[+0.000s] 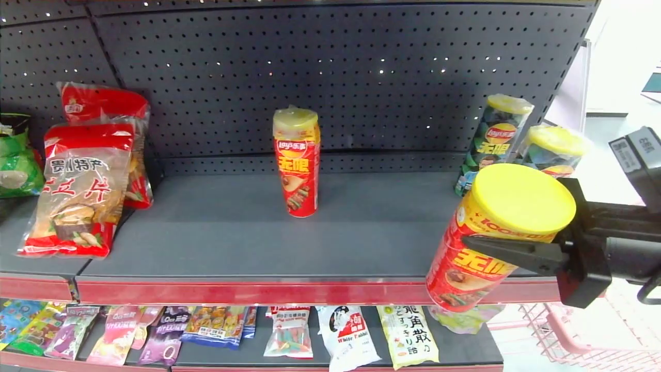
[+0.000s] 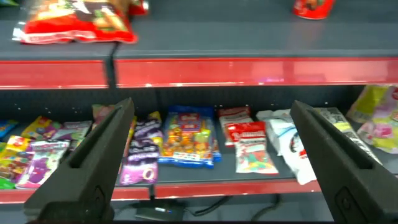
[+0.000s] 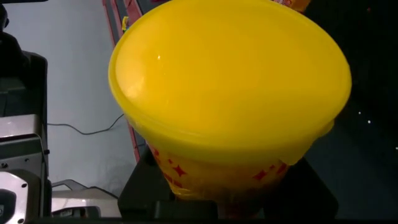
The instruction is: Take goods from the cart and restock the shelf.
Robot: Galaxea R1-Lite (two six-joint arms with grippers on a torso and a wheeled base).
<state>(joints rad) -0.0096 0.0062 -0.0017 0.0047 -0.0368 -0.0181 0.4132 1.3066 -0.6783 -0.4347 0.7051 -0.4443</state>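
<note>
The left gripper [image 2: 214,155] had its jaws wide apart, and the right gripper [image 1: 496,232] held the red chip can [image 1: 459,279] tight in its jaws, lid up and a bit tipped, just in front of the shelf [image 1: 217,237], with bare room behind it.

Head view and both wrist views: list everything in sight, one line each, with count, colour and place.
Shelf: 1, dark grey with red front lip.
Held chip can: 1, red with yellow lid, tilted, before the shelf's right end.
Standing chip can: 1, red with yellow lid, upright mid-shelf.
Green chip cans: 2, dark green with yellow lids, shelf's right rear.
Red snack bags: 2, red and clear, shelf's left, one behind the other.
Green bag: 1, green, far left edge.
Small packets: many, mixed colours, lower shelf.
Cart: 1, pink wire, lower right.
Left gripper: 1, black, open, facing the lower shelf.
Right gripper: 1, black, shut on the held chip can.
</note>
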